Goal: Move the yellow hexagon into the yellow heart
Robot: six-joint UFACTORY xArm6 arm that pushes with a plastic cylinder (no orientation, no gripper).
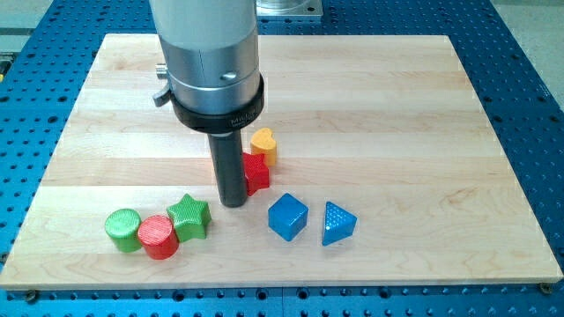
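Observation:
A yellow heart (263, 143) stands near the board's middle, just to the right of my rod. A red block (256, 173), its shape unclear, touches the heart's lower side. My tip (233, 203) rests on the board just left of the red block, close to or touching it. No yellow hexagon shows; the arm's wide body hides part of the board behind it.
A blue cube (287, 217) and a blue triangle (337, 223) lie right of my tip. A green star (189, 217), a red cylinder (158, 236) and a green cylinder (123, 230) cluster at the lower left. The wooden board (397, 106) sits on a blue perforated table.

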